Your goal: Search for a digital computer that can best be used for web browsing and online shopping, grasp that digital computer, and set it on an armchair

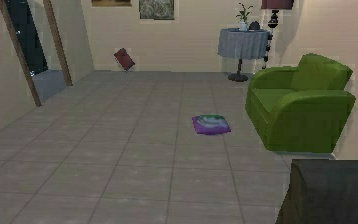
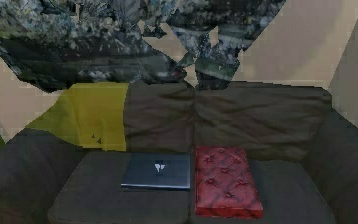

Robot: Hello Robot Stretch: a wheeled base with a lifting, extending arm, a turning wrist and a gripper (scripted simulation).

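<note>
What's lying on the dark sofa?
A closed laptop and a red cushion lie on the sofa; a yellow blanket drapes its back. Whatever lies under them is hidden.

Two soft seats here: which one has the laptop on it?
The dark brown sofa, the wide one: a closed grey laptop lies on its seat beside a red cushion. The other seat is the green armchair.

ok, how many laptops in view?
1 laptop: closed, on the dark sofa seat, left of the red cushion. The flat purple thing on the floor is unclear.
</note>
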